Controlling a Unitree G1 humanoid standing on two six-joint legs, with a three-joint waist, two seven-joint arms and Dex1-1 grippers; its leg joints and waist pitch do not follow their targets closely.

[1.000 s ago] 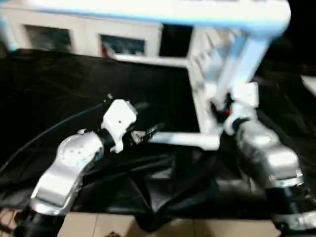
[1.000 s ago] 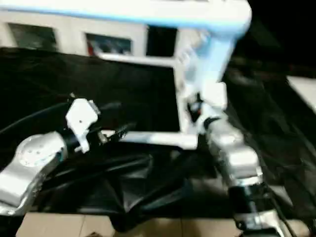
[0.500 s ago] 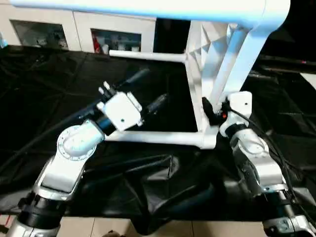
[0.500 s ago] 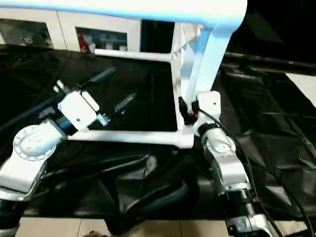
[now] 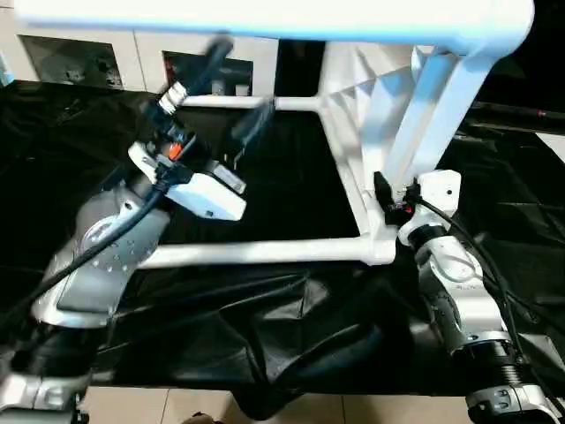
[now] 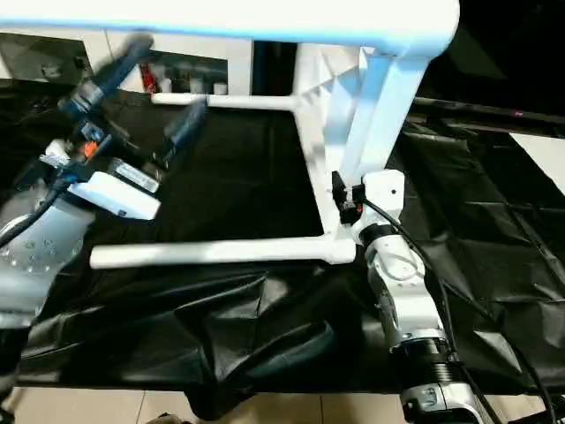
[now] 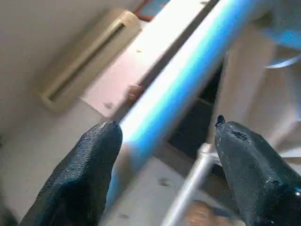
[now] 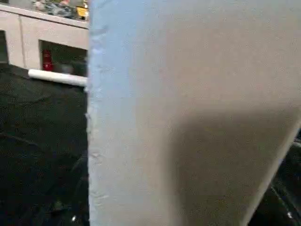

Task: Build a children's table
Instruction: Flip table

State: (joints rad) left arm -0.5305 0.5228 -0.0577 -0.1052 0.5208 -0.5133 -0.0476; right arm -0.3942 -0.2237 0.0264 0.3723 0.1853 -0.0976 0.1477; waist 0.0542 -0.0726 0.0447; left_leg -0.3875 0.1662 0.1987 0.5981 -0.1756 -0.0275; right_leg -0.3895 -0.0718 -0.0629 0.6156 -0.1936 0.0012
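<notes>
Left pincer (image 5: 225,97) raised with fingers spread and nothing between them, right pincer (image 5: 386,196) against the white top of the children's table (image 5: 353,22), its finger state impossible to tell, table lying tipped on black sheeting (image 5: 265,318), three legs (image 5: 265,254) pointing leftward, white cabinet (image 5: 132,57) behind

A table leg (image 5: 265,22) runs along the upper edge of the frame, and the table top stands on its side at the right centre. In the upper left the left gripper (image 5: 225,88) is smeared by motion, its fingers (image 5: 212,53) just dark streaks. At the right centre, the right gripper (image 5: 388,196) sits tight against the table top's edge, and whether it grips the edge cannot be told. Up close from the right wrist, the pale table top surface (image 8: 188,113) blocks nearly everything behind it. What sits behind the cabinet (image 5: 79,57) glass at the upper left is too small to make out.
</notes>
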